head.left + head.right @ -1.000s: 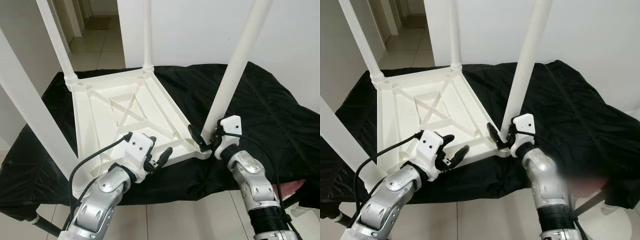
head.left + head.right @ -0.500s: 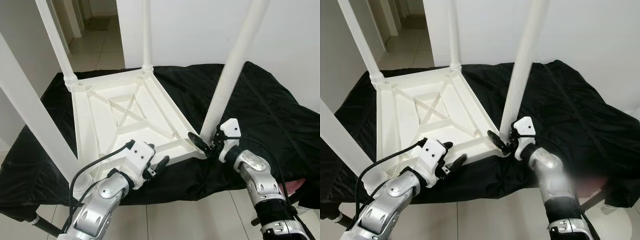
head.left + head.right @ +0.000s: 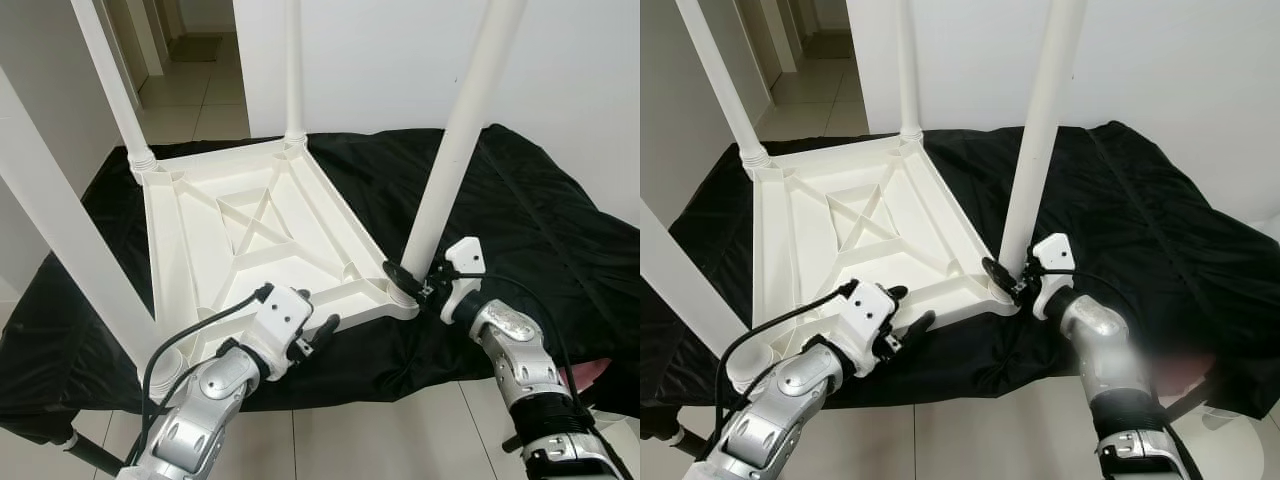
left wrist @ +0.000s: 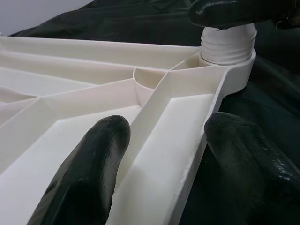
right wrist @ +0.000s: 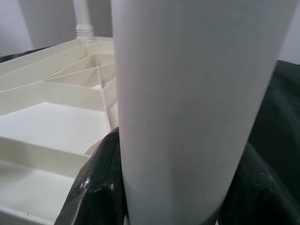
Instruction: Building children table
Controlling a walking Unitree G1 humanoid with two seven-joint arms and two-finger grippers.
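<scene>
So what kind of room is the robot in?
Probably a home: a beige tiled floor, plain white walls, and an upturned white plastic children's table lying on a black cloth.

obstacles: four upright legs point(image 3: 455, 150) at corners | free: tabletop underside point(image 3: 250, 235) open between them — ribs only

Near-right leg point(image 3: 455, 150) now upright (was tilted); left claw point(image 3: 318, 332) drew back.
</scene>
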